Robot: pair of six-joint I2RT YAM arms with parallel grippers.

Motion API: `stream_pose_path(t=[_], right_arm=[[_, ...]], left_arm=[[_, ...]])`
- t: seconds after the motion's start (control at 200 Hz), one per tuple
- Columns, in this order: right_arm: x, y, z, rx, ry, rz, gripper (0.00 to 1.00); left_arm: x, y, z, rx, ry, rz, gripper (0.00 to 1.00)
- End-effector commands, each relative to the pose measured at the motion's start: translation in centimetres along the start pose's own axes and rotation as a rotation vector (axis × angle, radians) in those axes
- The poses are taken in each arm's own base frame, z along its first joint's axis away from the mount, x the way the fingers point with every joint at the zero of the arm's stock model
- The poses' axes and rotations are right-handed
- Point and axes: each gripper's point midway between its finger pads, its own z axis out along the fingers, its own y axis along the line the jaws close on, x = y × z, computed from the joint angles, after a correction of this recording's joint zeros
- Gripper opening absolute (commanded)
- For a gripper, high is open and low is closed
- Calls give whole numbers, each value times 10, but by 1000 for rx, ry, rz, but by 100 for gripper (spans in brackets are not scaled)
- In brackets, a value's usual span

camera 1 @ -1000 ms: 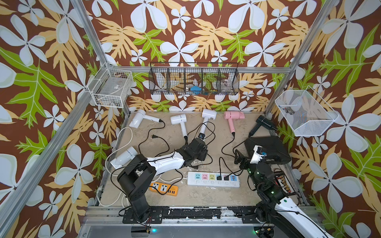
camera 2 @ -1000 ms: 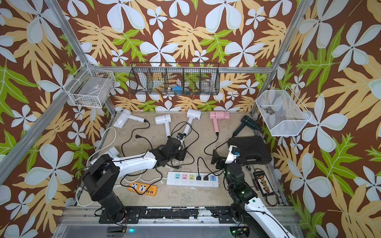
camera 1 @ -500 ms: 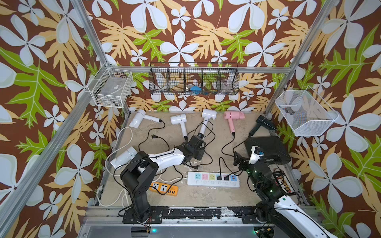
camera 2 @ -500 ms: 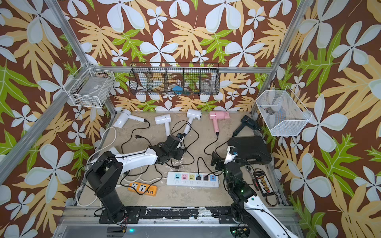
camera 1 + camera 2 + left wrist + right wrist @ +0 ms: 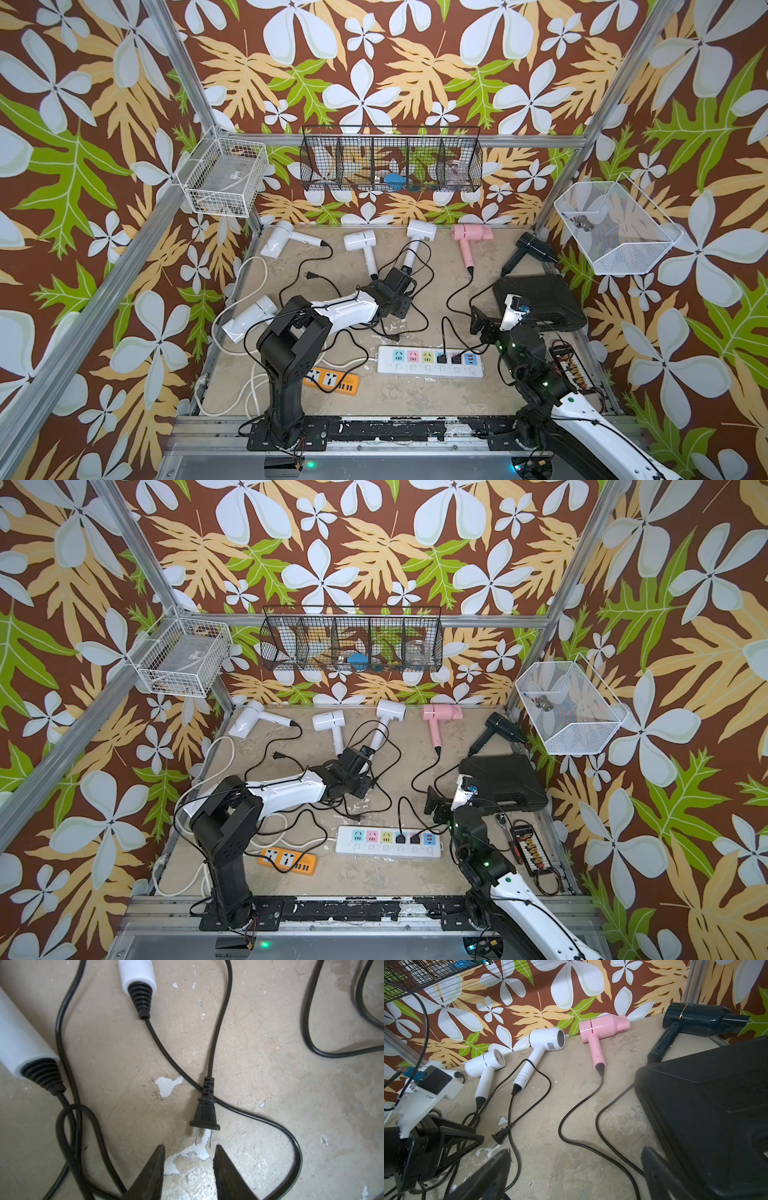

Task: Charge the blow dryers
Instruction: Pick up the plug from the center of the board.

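Near the middle of the surface, a loose plug (image 5: 204, 1113) is lying flat, its prongs facing the left claw (image 5: 189, 1147); most blow dryers (image 5: 419, 232) are lying along the far edge. The claw is standing partly open and empty, and should be closing on the plug's body, not its prongs. The right claw (image 5: 576, 1150) is hanging wide open, holding nothing.
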Motion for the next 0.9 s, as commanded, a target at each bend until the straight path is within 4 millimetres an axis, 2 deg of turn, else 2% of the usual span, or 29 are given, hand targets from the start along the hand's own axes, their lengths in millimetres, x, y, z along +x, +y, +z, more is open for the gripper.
stream_pose_path(t=[0.0,0.35,0.616,0.896], right_arm=[[-6,3,0,-8,-17,0,100],[-5,3,1,-9,-11,-1,100],[-3,3,2,-8,-5,-4,100],[-3,4,3,-10,-5,-3,100]], left_arm=[[6,-1,4,19,36,26,39],[9,3,17,13,65,24,27],[9,-1,21,38,69,25,27],[16,-3,34,50,89,32,26]])
